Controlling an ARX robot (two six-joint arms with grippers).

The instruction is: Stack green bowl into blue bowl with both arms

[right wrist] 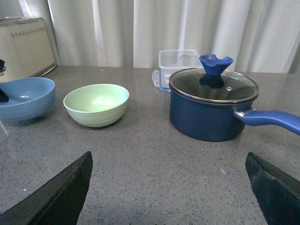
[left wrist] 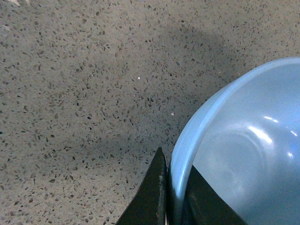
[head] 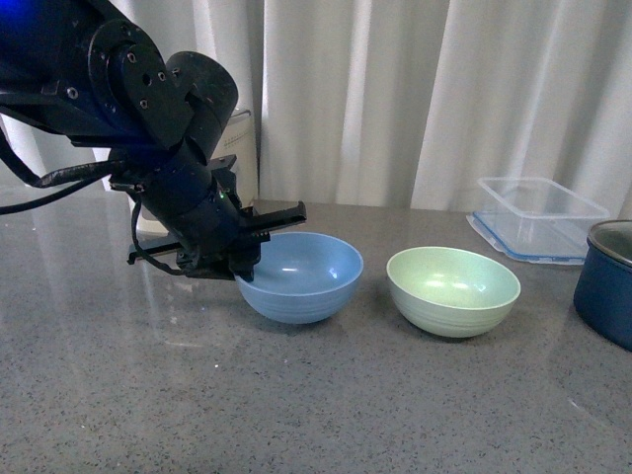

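Observation:
The blue bowl [head: 301, 277] sits on the grey speckled counter left of centre. My left gripper [head: 249, 259] is shut on its left rim, one finger inside and one outside; the left wrist view shows the rim [left wrist: 187, 140] pinched between the two black fingertips [left wrist: 154, 187]. The green bowl [head: 452, 289] stands upright just right of the blue bowl, a small gap between them. In the right wrist view the green bowl [right wrist: 96, 104] and blue bowl [right wrist: 26, 98] lie far ahead. My right gripper [right wrist: 168, 187] is open and empty over bare counter; it does not show in the front view.
A dark navy pot [head: 607, 281] stands at the right edge; in the right wrist view it [right wrist: 211, 110] has a glass lid and a long handle. A clear lidded container [head: 538, 217] sits behind it. A cream appliance [right wrist: 26, 47] stands at the back left. Curtains hang behind.

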